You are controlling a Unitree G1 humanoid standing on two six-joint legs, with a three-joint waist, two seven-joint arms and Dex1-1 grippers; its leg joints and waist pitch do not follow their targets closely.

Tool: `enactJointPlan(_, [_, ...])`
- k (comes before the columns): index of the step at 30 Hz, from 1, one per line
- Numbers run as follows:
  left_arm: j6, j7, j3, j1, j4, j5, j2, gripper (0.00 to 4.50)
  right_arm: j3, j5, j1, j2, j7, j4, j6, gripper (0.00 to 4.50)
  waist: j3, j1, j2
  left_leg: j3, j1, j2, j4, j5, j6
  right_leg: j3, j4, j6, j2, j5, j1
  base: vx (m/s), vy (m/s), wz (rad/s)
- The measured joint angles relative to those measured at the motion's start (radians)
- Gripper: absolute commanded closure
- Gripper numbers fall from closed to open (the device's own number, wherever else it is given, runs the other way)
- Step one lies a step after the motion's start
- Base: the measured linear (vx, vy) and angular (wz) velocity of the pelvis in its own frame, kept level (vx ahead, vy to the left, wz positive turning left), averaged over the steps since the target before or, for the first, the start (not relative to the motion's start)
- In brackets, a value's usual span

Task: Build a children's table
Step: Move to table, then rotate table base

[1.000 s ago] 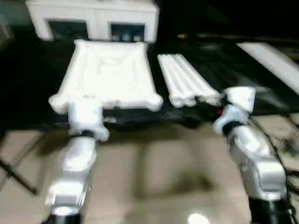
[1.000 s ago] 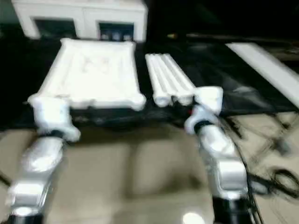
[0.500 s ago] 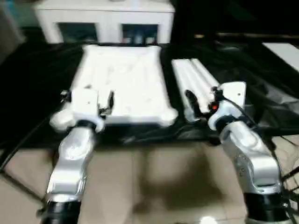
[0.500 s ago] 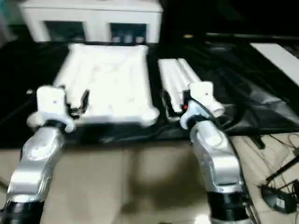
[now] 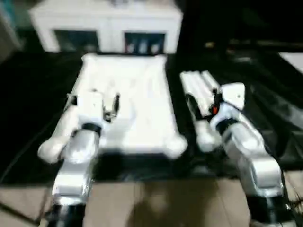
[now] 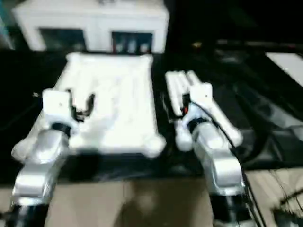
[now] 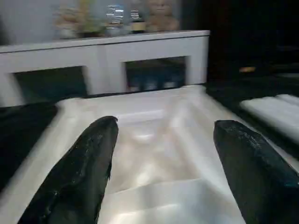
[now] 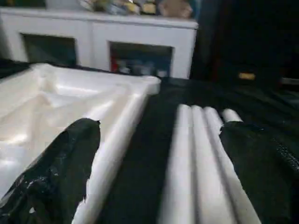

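The children's table lies in parts on the black sheet. Its white tabletop (image 5: 137,94) rests upside down, with round sockets at the near corners. The white legs (image 5: 199,87) lie side by side just right of it. My left gripper (image 5: 93,100) hovers open over the near left part of the tabletop (image 7: 154,140), its black fingers (image 7: 84,168) spread wide and empty. My right gripper (image 5: 202,101) hangs open above the near ends of the legs (image 8: 201,154), with nothing between its fingers (image 8: 60,168).
A white cabinet (image 5: 109,28) with glass doors stands behind the black-sheeted work table (image 5: 28,94). A white panel (image 5: 293,59) lies at the far right. Tiled floor (image 5: 165,203) shows in front of the table's near edge.
Both arms have reached forward from the table's near edge: the left gripper now sits over the tabletop, the right over the legs. The head view has also shifted closer.
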Motion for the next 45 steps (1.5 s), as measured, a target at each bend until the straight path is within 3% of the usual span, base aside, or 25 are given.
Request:
enactJointPlan(1, [0.000, -0.001, -0.004, -0.001, 0.000, 0.000, 0.000, 0.81, -0.006, -0.001, -0.002, 0.000, -0.001, 0.000, 0.000, 0.00, 0.000, 0.004, 0.002, -0.012, -0.015, 0.001, 0.029, 0.003, -0.005, -0.001, -0.011, -0.005, 0.004, 0.000, 0.014, 0.158, -0.052, -0.05])
enactJointPlan(2, [0.000, -0.001, -0.001, -0.003, 0.000, 0.000, 0.002, 0.81, -0.008, -0.001, -0.004, 0.000, -0.001, -0.003, -0.001, 0.00, -0.001, 0.010, 0.004, -0.019, -0.032, 0.003, 0.032, 0.010, -0.018, -0.003, -0.016, -0.009, 0.005, -0.007, 0.030, 0.158, -0.052, -0.05])
enactJointPlan(3, [-0.001, -0.001, 0.000, -0.003, 0.000, 0.000, 0.003, 0.81, -0.009, -0.003, -0.004, 0.000, -0.001, -0.003, -0.001, 0.00, -0.001, 0.014, 0.015, -0.021, -0.045, 0.013, 0.017, 0.021, -0.036, -0.014, -0.021, -0.008, 0.007, -0.013, 0.045, 0.152, 0.006, 0.02])
enactJointPlan(4, [-0.002, -0.001, 0.001, -0.004, 0.000, 0.000, 0.005, 0.81, -0.010, -0.004, -0.003, 0.000, -0.002, -0.003, -0.001, 0.00, -0.001, 0.019, 0.035, -0.020, -0.052, 0.033, -0.020, 0.029, -0.046, -0.023, -0.027, -0.006, 0.019, -0.019, 0.060, 0.145, 0.061, 0.08])
enactJointPlan(5, [-0.003, -0.002, 0.003, -0.006, 0.000, 0.001, 0.008, 0.81, -0.012, -0.004, -0.002, 0.003, -0.002, -0.005, -0.001, 0.00, -0.001, 0.021, 0.069, -0.021, -0.052, 0.068, -0.065, 0.085, -0.073, -0.047, -0.034, 0.001, 0.037, -0.028, 0.081, 0.145, 0.061, 0.08])
enactJointPlan(6, [-0.003, -0.004, 0.006, -0.004, 0.003, 0.001, 0.015, 0.81, -0.009, -0.002, 0.004, 0.015, -0.003, -0.005, 0.000, 0.00, 0.001, 0.018, 0.077, -0.017, -0.041, 0.078, -0.061, 0.096, -0.078, -0.053, -0.037, 0.006, 0.037, -0.036, 0.087, 0.161, 0.126, 0.01])
enactJointPlan(7, [-0.004, -0.007, 0.017, -0.001, 0.003, 0.001, 0.019, 0.81, 0.000, 0.005, 0.000, 0.033, -0.003, -0.003, 0.003, 0.00, 0.000, 0.010, 0.075, -0.019, -0.038, 0.070, -0.063, 0.089, -0.073, -0.048, -0.010, -0.031, 0.034, -0.060, 0.082, 0.180, 0.128, 0.02])
enactJointPlan(8, [-0.004, -0.009, 0.036, -0.003, 0.006, 0.000, 0.030, 0.81, 0.007, 0.015, -0.003, 0.040, -0.001, -0.005, 0.003, 0.00, -0.001, -0.002, 0.075, -0.019, -0.035, 0.063, -0.063, 0.081, -0.066, -0.041, 0.049, -0.038, 0.032, -0.072, 0.056, 0.180, 0.128, 0.02])
enactJointPlan(9, [-0.004, -0.010, 0.044, -0.004, 0.006, 0.000, 0.032, 0.81, 0.005, 0.015, -0.003, 0.038, -0.001, -0.005, 0.005, 0.00, -0.001, -0.008, 0.075, -0.019, -0.030, 0.060, -0.064, 0.075, -0.063, -0.041, 0.082, -0.028, 0.029, -0.072, 0.039, 0.158, 0.088, 0.08])
enactJointPlan(10, [-0.004, -0.031, 0.045, -0.004, 0.006, -0.016, 0.033, 0.81, 0.005, 0.021, -0.001, 0.025, 0.018, -0.007, 0.005, 0.00, -0.002, -0.012, 0.074, -0.018, -0.026, 0.057, -0.063, 0.068, -0.059, -0.041, 0.096, -0.016, 0.026, -0.070, 0.018, 0.130, 0.059, 0.05])
enactJointPlan(12, [-0.015, -0.156, 0.005, 0.004, 0.000, -0.068, 0.072, 0.81, 0.039, 0.064, 0.022, -0.082, 0.167, -0.056, 0.008, 0.00, -0.010, -0.014, 0.056, -0.003, -0.023, 0.035, -0.061, 0.059, -0.052, -0.032, 0.076, 0.040, -0.002, -0.038, -0.035, 0.128, 0.032, 0.05])
enactJointPlan(13, [-0.020, -0.214, -0.023, 0.012, -0.007, -0.086, 0.102, 0.81, 0.058, 0.087, 0.031, -0.132, 0.237, -0.088, 0.015, 0.00, -0.014, -0.013, 0.038, 0.010, -0.023, 0.017, -0.056, 0.051, -0.047, -0.007, 0.020, 0.043, -0.017, -0.008, -0.047, 0.136, -0.053, 0.03])
enactJointPlan(14, [-0.027, -0.273, -0.037, 0.017, -0.008, -0.108, 0.126, 0.62, 0.071, 0.101, 0.035, -0.170, 0.303, -0.112, 0.023, 0.00, -0.014, -0.012, 0.023, 0.017, -0.028, 0.004, -0.043, 0.040, -0.043, 0.013, 0.027, 0.046, -0.028, 0.025, -0.055, 0.136, -0.053, 0.03])
enactJointPlan(16, [-0.038, -0.371, -0.080, 0.028, -0.008, -0.144, 0.134, 0.48, 0.086, 0.116, 0.050, -0.227, 0.394, -0.120, 0.037, 0.00, -0.015, -0.006, 0.027, -0.004, -0.038, 0.003, -0.050, 0.044, -0.046, 0.012, 0.028, 0.036, -0.025, 0.021, -0.053, 0.097, -0.060, 0.00])
enactJointPlan(17, [-0.044, -0.436, -0.102, 0.026, -0.009, -0.166, 0.160, 0.48, 0.110, 0.119, 0.053, -0.267, 0.451, -0.121, 0.038, 0.00, -0.015, -0.003, 0.030, -0.011, -0.042, 0.009, -0.055, 0.054, -0.075, 0.010, 0.023, 0.033, -0.016, 0.023, -0.053, 0.069, -0.056, -0.01])
enactJointPlan(19, [-0.040, -0.522, -0.104, 0.026, -0.008, -0.196, 0.205, 0.44, 0.130, 0.122, 0.053, -0.292, 0.514, -0.125, 0.037, 0.00, -0.013, -0.002, 0.034, -0.012, -0.045, 0.021, -0.056, 0.058, -0.091, 0.007, 0.006, 0.027, -0.004, 0.035, -0.050, 0.000, 0.000, 0.00])
enactJointPlan(21, [-0.020, -0.634, -0.110, 0.026, -0.008, -0.231, 0.261, 0.18, 0.145, 0.129, 0.053, -0.319, 0.577, -0.133, 0.035, 0.00, -0.006, -0.003, 0.045, -0.013, -0.043, 0.035, -0.056, 0.059, -0.093, -0.003, -0.019, 0.011, 0.003, 0.045, -0.035, 0.000, 0.000, 0.00])
enactJointPlan(22, [-0.009, -0.692, -0.122, 0.021, -0.007, -0.243, 0.286, 0.10, 0.146, 0.137, 0.052, -0.336, 0.609, -0.136, 0.034, 0.00, -0.003, -0.004, 0.050, -0.010, -0.037, 0.040, -0.056, 0.058, -0.094, -0.008, -0.024, 0.006, 0.002, 0.047, -0.029, 0.000, 0.000, 0.00])
enactJointPlan(23, [0.003, -0.744, -0.141, 0.020, -0.007, -0.254, 0.311, 0.06, 0.146, 0.146, 0.048, -0.355, 0.636, -0.142, 0.033, 0.00, 0.001, -0.004, 0.056, 0.004, -0.030, 0.050, -0.056, 0.060, -0.098, -0.011, -0.027, 0.001, 0.001, 0.049, -0.021, 0.000, 0.000, 0.00])
enactJointPlan(27, [0.019, -0.875, -0.211, -0.008, 0.011, -0.254, 0.373, 0.03, 0.149, 0.170, 0.041, -0.400, 0.717, -0.143, 0.021, 0.00, 0.009, -0.004, 0.054, 0.035, -0.016, 0.068, -0.059, 0.060, -0.099, -0.011, -0.028, 0.005, -0.005, 0.047, -0.008, -0.068, -0.008, 0.12])
enactJointPlan(31, [0.027, -1.006, -0.267, -0.045, 0.081, -0.252, 0.435, 0.03, 0.155, 0.197, 0.037, -0.470, 0.816, -0.146, 0.025, 0.00, 0.009, -0.007, 0.053, 0.037, -0.012, 0.068, -0.067, 0.063, -0.102, -0.011, -0.031, 0.006, -0.005, 0.047, -0.005, -0.029, -0.008, 0.03])
enactJointPlan(33, [0.030, -1.039, -0.281, -0.052, 0.093, -0.252, 0.444, 0.38, 0.167, 0.201, 0.037, -0.488, 0.844, -0.154, 0.029, 0.00, 0.009, -0.009, 0.053, 0.037, -0.015, 0.068, -0.069, 0.065, -0.102, -0.012, -0.032, 0.006, -0.005, 0.047, -0.005, 0.000, 0.000, 0.00])
enactJointPlan(35, [0.034, -1.078, -0.308, -0.061, 0.093, -0.246, 0.464, 0.38, 0.185, 0.200, 0.037, -0.525, 0.881, -0.162, 0.037, 0.00, 0.009, -0.010, 0.053, 0.037, -0.015, 0.069, -0.071, 0.066, -0.102, -0.012, -0.031, 0.005, -0.005, 0.047, -0.005, 0.000, 0.000, 0.00])
enactJointPlan(41, [0.031, -1.110, -0.351, -0.077, 0.116, -0.192, 0.483, 0.86, 0.205, 0.192, 0.042, -0.571, 0.937, -0.189, 0.049, 0.00, 0.008, -0.007, 0.055, 0.038, -0.015, 0.074, -0.076, 0.076, -0.106, -0.015, -0.030, 0.002, -0.002, 0.048, -0.006, 0.010, -0.001, 0.00])
enactJointPlan(45, [0.019, -1.101, -0.378, -0.086, 0.145, -0.151, 0.486, 1.19, 0.223, 0.189, 0.050, -0.611, 0.967, -0.199, 0.069, 0.00, 0.008, -0.003, 0.055, 0.038, -0.025, 0.076, -0.079, 0.080, -0.098, -0.018, -0.034, -0.001, -0.001, 0.045, -0.013, 0.049, -0.001, 0.00])
